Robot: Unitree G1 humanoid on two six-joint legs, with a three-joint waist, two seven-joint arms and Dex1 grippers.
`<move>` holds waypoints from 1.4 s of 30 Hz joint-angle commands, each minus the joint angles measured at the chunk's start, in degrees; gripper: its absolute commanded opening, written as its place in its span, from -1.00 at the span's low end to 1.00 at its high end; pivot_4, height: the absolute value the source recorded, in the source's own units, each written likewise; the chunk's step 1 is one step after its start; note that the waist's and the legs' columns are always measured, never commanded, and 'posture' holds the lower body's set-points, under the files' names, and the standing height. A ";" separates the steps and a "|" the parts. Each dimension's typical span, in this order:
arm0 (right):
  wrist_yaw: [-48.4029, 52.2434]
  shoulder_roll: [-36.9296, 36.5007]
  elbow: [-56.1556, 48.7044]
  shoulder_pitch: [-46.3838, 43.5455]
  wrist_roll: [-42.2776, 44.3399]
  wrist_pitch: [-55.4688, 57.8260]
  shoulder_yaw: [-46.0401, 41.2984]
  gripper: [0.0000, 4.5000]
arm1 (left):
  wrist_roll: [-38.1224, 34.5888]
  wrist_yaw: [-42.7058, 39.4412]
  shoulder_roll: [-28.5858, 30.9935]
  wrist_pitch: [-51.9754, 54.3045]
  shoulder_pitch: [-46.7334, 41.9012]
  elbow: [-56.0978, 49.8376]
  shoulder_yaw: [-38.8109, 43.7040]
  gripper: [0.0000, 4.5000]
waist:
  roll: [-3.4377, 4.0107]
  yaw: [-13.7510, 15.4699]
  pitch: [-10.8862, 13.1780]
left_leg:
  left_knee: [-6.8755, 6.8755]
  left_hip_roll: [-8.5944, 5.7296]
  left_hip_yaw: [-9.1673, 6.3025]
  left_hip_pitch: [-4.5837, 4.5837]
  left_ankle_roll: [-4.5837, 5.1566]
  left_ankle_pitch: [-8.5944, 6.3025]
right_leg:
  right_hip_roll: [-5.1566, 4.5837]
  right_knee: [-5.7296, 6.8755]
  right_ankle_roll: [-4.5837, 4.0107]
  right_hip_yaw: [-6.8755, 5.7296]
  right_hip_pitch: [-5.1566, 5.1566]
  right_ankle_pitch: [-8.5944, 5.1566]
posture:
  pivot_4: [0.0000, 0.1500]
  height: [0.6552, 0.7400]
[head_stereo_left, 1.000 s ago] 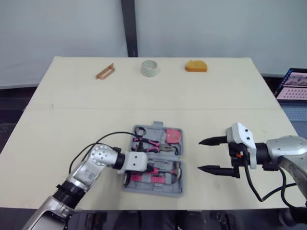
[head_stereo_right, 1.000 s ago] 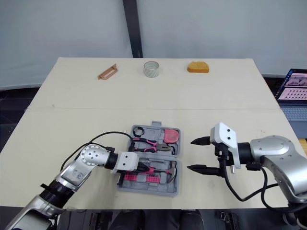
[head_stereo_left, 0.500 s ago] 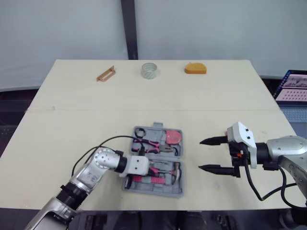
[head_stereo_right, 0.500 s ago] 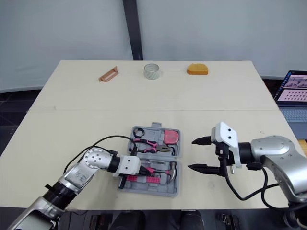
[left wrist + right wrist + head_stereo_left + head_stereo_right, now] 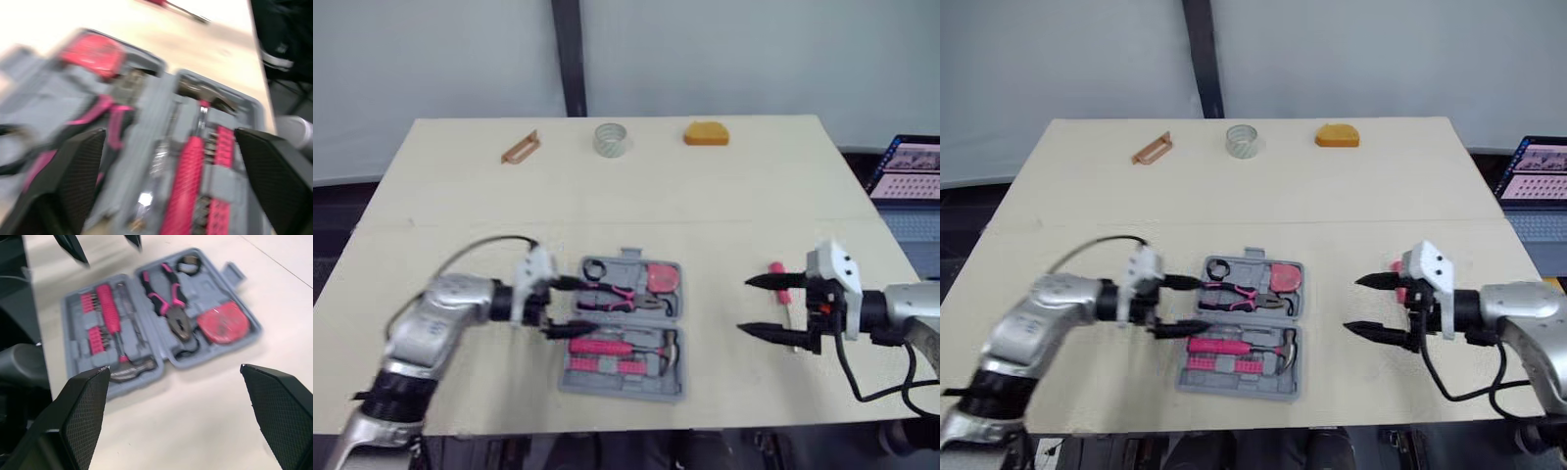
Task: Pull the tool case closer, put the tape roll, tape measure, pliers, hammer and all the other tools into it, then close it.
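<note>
The grey tool case (image 5: 625,370) lies open near the table's front. Pink-handled pliers (image 5: 619,294) and a red round tool (image 5: 664,278) sit in its far half. A pink-handled hammer (image 5: 619,346) and a row of bits fill its near half. My left gripper (image 5: 573,307) is open at the case's left edge, holding nothing. My right gripper (image 5: 745,305) is open to the right of the case, its black fingers (image 5: 83,416) pointing at it. A red screwdriver (image 5: 777,281) lies just behind that gripper. The tape roll (image 5: 610,139) stands at the far edge.
An orange bread-shaped block (image 5: 706,133) and a brown handle-shaped piece (image 5: 520,148) lie along the far edge beside the tape roll. A laptop (image 5: 906,171) sits off the table's right side. Bare tabletop (image 5: 607,211) lies between the case and the far row.
My left gripper has opened and drawn back left out of the case, leaving the hammer lying in its near half. The right gripper stays open and sits slightly further right.
</note>
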 commanded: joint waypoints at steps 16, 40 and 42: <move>-4.15 2.69 42.11 1.74 -9.82 -17.62 -11.02 1.00 | 0.66 7.59 4.78 -13.55 29.60 17.23 35.64 0.94 | 0.09 -0.35 0.39 | -0.42 0.01 0.39 0.35 -0.05 -0.01 | -0.03 -0.10 0.00 0.09 -0.02 0.00 | 1.00 1.00; -26.57 18.72 13.71 7.48 -9.08 -8.00 -10.99 1.00 | -2.19 6.95 3.39 -9.03 10.97 0.69 13.42 0.94 | 0.19 -0.65 0.39 | -0.49 0.10 0.61 0.53 -0.11 -0.04 | -0.03 0.00 0.00 0.14 -0.05 0.00 | 1.00 1.00; -30.64 21.39 10.73 7.41 -10.17 -6.80 -9.62 1.00 | -2.11 5.82 2.18 -9.19 6.92 -0.29 8.83 0.94 | 0.22 -0.66 0.37 | -0.50 0.10 0.62 0.54 -0.11 -0.04 | -0.03 0.02 0.00 0.13 -0.07 0.00 | 1.00 1.00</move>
